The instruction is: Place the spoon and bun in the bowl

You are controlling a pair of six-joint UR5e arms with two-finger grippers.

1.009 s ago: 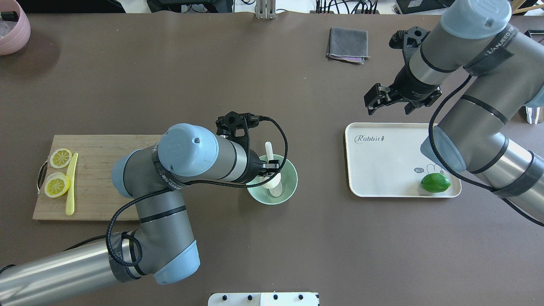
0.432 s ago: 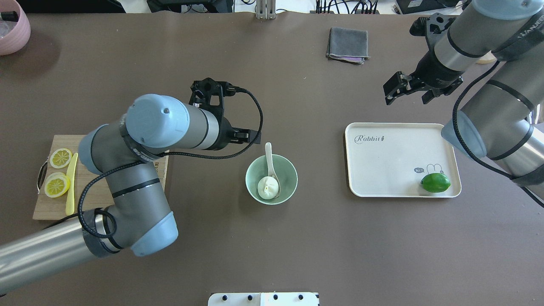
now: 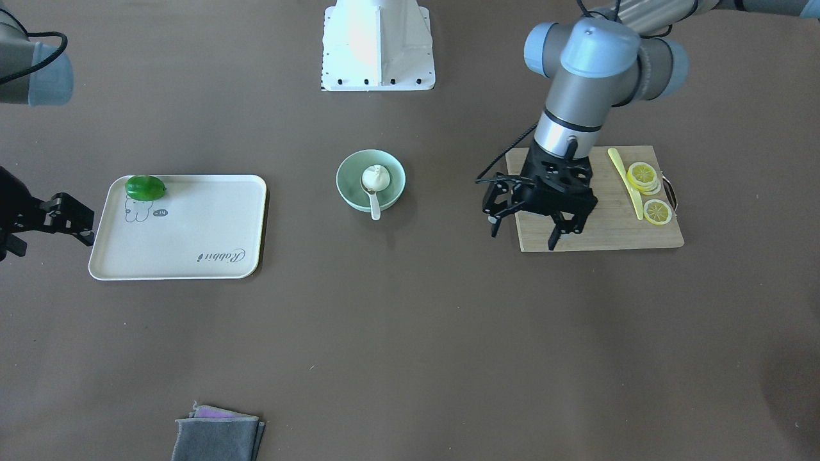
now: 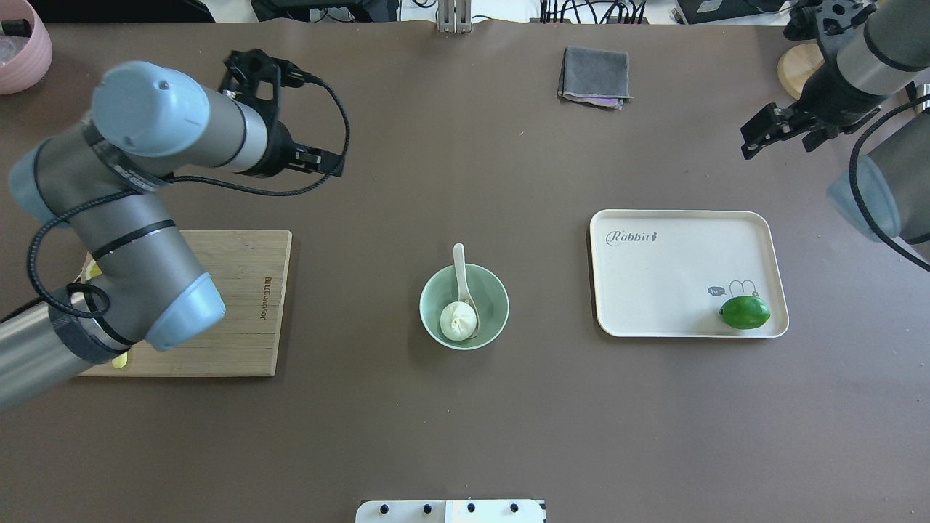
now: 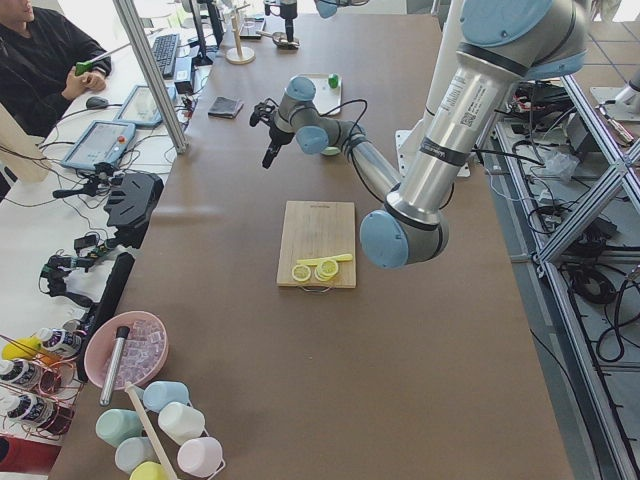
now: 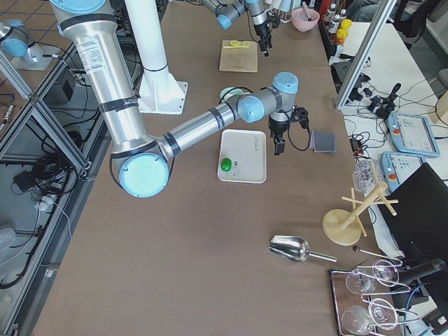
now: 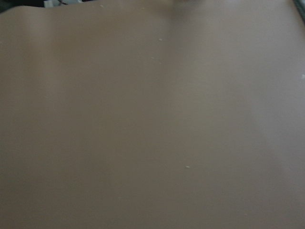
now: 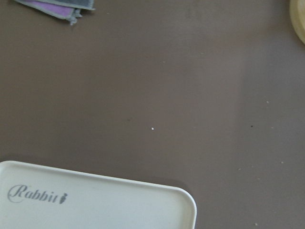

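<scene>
Left gripper (image 3: 522, 240) empty, jaws apart

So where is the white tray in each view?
Front-facing: tray at left.
Overhead: at right.
Exterior left: far end, small.
Exterior right: middle.
Left wrist: not in it.
Right wrist: bottom left.
Shared landmark: lime on it, in the four exterior views.

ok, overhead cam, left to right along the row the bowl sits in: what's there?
wooden cutting board → mint-green bowl, with the bun and spoon in it → white tray → lime, at the tray's right end
</scene>
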